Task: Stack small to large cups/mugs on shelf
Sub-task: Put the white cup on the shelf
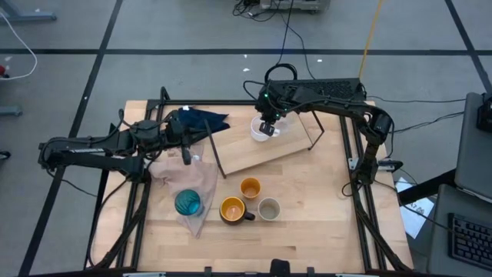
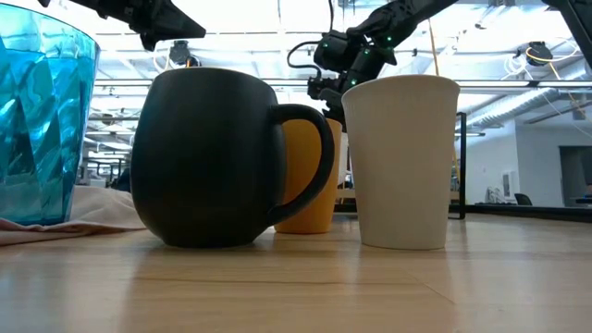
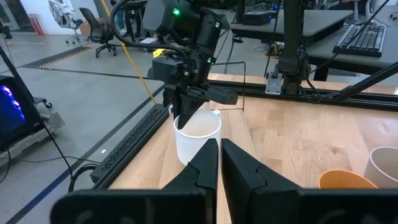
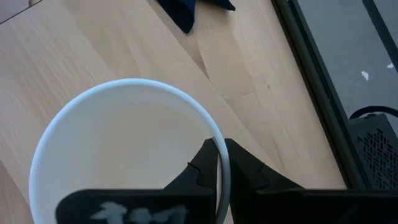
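A white mug (image 1: 264,128) is at the far end of the light-wood shelf board (image 1: 254,152), and my right gripper (image 1: 267,125) comes down on it from above, shut on its rim. On the table's near part stand the teal tumbler (image 1: 187,202), the dark mug with orange inside (image 1: 232,209), the small orange cup (image 1: 250,187) and the grey-beige cup (image 1: 269,208). My left gripper (image 1: 185,156) hovers over the pinkish cloth, left of the shelf, shut and empty (image 3: 219,155). I see no clear cup. My right gripper holds the white mug by its rim (image 4: 219,163), one finger inside the mug and one outside. The fingers (image 3: 186,109) come from above, pointing down. The mug is upright. My left fingers hide its base, so I cannot tell whether it rests on the shelf.
A dark blue cloth (image 1: 201,121) lies at the shelf's far left corner. The pinkish-beige cloth (image 1: 191,178) spreads under the teal tumbler. Black rod frames (image 1: 216,158) stand at the shelf's ends. Bare tabletop lies to the right of the cups (image 1: 323,200).
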{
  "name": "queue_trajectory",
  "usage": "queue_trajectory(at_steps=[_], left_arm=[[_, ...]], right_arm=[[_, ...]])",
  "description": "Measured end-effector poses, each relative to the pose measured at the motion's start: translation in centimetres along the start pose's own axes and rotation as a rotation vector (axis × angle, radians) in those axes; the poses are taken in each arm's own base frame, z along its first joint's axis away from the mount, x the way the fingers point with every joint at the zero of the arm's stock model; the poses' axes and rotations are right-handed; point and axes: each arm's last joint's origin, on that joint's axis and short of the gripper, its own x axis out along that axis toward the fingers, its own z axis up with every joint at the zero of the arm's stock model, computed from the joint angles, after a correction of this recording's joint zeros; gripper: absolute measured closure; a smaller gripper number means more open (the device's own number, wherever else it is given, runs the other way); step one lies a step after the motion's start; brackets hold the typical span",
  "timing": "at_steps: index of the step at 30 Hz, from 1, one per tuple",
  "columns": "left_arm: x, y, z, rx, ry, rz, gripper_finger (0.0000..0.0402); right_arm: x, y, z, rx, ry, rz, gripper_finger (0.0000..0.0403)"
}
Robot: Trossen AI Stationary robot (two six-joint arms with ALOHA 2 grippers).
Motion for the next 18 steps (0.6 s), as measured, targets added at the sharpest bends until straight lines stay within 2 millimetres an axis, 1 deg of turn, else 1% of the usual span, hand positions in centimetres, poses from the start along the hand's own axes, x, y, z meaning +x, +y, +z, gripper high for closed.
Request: queue_trajectory(at_steps=[9, 18], left_arm=[[0.0, 0.01, 0.0, 0.0, 0.0, 0.0, 0.038], [0.0, 0.0, 0.0, -0.004, 0.0, 0.0, 0.038]], right_arm=[[-0.01, -0.04, -0.3, -0.005, 0.028, 0.007, 0.04], [-0.01, -0.18, -0.2, -0.012, 0.015, 0.003, 0.04]])
